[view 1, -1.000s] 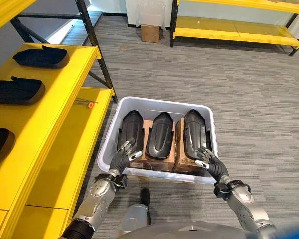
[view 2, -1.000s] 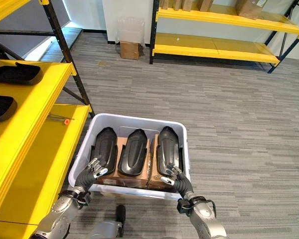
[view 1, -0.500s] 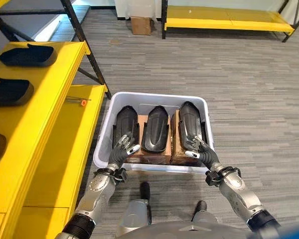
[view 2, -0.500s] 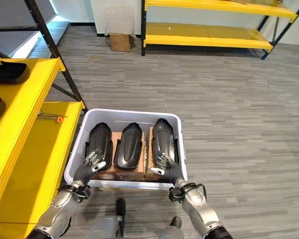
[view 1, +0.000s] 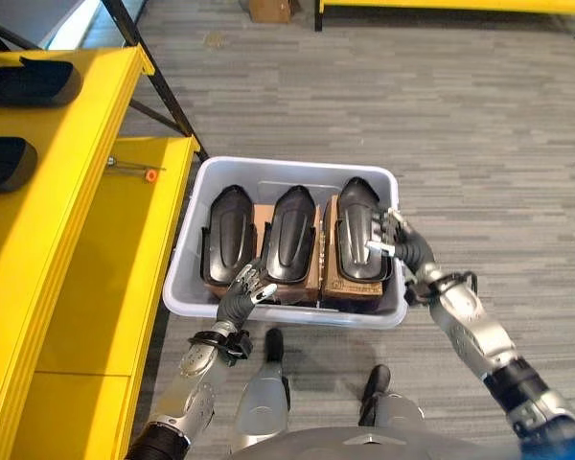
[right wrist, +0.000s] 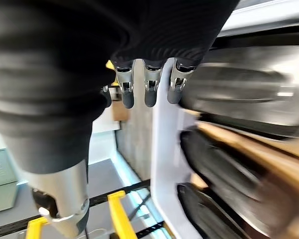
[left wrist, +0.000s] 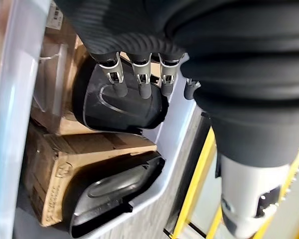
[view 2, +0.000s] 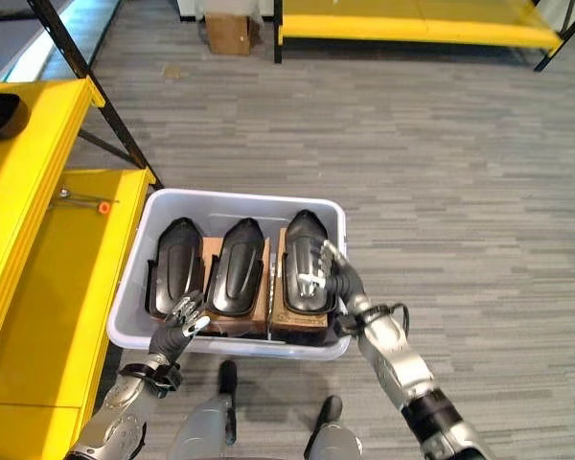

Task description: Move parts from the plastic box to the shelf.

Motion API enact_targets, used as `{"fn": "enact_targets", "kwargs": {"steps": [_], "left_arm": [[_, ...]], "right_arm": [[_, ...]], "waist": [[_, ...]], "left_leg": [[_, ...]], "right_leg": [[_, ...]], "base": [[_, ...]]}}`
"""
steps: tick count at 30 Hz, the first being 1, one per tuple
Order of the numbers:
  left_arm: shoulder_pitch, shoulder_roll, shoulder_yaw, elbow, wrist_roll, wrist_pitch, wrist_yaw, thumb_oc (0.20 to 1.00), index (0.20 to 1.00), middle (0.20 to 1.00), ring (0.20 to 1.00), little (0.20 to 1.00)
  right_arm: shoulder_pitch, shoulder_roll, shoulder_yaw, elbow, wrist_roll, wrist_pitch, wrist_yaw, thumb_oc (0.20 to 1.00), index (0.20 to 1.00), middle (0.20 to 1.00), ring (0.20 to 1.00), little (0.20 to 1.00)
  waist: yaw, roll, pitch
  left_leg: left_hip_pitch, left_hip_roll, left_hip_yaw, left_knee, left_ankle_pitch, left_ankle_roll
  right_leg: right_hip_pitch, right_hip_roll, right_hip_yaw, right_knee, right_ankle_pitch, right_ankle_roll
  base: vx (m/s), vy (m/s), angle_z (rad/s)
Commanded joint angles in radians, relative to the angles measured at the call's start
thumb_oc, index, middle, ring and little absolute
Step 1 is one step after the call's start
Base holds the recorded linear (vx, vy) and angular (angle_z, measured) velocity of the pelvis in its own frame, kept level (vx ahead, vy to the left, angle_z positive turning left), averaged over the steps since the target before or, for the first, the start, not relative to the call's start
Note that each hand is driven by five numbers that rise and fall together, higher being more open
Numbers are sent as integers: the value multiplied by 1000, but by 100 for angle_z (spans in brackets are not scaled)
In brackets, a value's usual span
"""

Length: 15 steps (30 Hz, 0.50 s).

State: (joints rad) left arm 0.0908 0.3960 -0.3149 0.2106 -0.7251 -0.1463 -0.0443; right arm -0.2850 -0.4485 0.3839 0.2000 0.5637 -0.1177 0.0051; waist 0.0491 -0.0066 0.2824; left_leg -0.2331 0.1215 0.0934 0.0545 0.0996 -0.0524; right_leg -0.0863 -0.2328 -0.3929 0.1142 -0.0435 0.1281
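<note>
box [view 1: 187, 287]: three black parts in a row
right hand [view 1: 391, 238]: fingers spread over right part [view 1: 359, 230]
left hand [view 1: 241, 292]: fingers relaxed, near rim by left part [view 1: 227, 235]

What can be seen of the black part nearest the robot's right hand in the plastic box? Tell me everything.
The rightmost black part is a long, glossy, moulded shell with a tapered far end and a raised centre panel, plastic by its look. It lies lengthwise on a brown cardboard carton in the grey plastic box, beside two similar parts. The right hand reaches over the box's right rim, fingers relaxed on its right side.
</note>
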Motion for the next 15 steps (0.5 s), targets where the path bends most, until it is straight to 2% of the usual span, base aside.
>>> {"fn": "enact_targets", "kwargs": {"steps": [1,7,8,15], "left_arm": [[-23,43,-9,-96,-37,-68,-11,1000,1000,1000,1000,1000],[-69,56,-44,-123,-59,-81,8,1000,1000,1000,1000,1000],[-99,61,-61,-128,-68,-90,21,1000,1000,1000,1000,1000],[-148,62,-82,-151,-80,-106,46,1000,1000,1000,1000,1000]], "right_arm": [[-104,45,29,5,-22,-86,-65,1000,1000,1000,1000,1000],[-275,97,74,120,-50,-95,-137,1000,1000,1000,1000,1000],[-355,117,81,205,-34,-99,-170,1000,1000,1000,1000,1000],[-487,120,52,360,-8,-109,-230,1000,1000,1000,1000,1000]], "waist": [[29,-27,9],[49,-13,51],[59,-4,73],[77,12,118]], "left_leg": [[5,58,-23,98,-116,-23],[-31,54,-30,108,-111,-20],[-53,52,-33,119,-111,-20],[-108,41,-42,145,-108,-20]], "right_leg": [[-69,-68,5,56,39,29],[-113,-72,16,69,48,27],[-136,-77,18,75,51,25],[-177,-84,19,84,60,23]], "base": [[-43,-3,1],[-51,6,-1],[-56,17,5],[-42,16,1]]}}
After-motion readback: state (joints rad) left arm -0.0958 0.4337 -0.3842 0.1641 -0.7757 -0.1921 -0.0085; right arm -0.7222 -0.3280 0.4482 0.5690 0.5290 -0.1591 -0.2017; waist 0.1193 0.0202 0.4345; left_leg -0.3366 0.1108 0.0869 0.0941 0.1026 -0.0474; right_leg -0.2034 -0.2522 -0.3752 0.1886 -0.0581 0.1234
